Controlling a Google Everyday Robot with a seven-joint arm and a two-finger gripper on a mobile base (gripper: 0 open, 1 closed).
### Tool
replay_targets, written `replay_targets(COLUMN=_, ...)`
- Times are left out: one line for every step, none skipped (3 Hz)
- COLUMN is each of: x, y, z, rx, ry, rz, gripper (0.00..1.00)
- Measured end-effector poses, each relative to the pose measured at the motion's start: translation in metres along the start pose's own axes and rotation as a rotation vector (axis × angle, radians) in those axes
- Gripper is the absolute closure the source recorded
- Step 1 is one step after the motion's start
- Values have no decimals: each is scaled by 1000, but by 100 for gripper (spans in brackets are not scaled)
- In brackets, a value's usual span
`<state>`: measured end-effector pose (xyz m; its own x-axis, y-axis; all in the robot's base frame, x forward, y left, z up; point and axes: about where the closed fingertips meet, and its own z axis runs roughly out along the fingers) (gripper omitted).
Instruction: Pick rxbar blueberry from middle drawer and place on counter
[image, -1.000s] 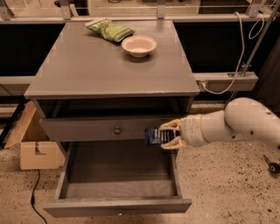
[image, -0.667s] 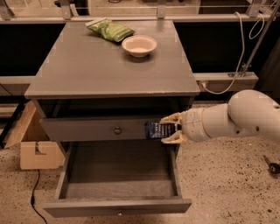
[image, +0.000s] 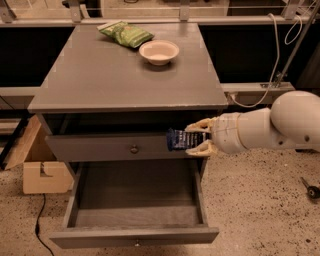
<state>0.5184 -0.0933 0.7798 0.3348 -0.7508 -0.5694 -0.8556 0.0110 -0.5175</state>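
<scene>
Camera view shows the gripper clamped on the rxbar blueberry, in front of the knobbed drawer front and above the open middle drawer. Judged best: lift it clear of the counter lip, then set it on the grey top at six o'clock of the bowl and snack bag. A cardboard box sits at nine o'clock on the speckled floor.

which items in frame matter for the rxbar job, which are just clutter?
Job: flat grey wooden counter; open shallow grey wooden middle drawer; small navy-wrapped rxbar blueberry, held in the pincer below the counter's front-right edge.
Clutter: crinkled green snack bag; pale round bowl; tan cardboard box on floor.
</scene>
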Motion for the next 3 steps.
replay_targets(x=-31, y=-36, z=-30, rx=39, ry=-5, rz=10, gripper=100)
replay_targets(x=-37, y=-78, z=-35, rx=38, ry=-5, rz=55, gripper=100)
replay_targets(x=-27, y=-128, z=-17, rx=15, ry=6, rz=117, gripper=100)
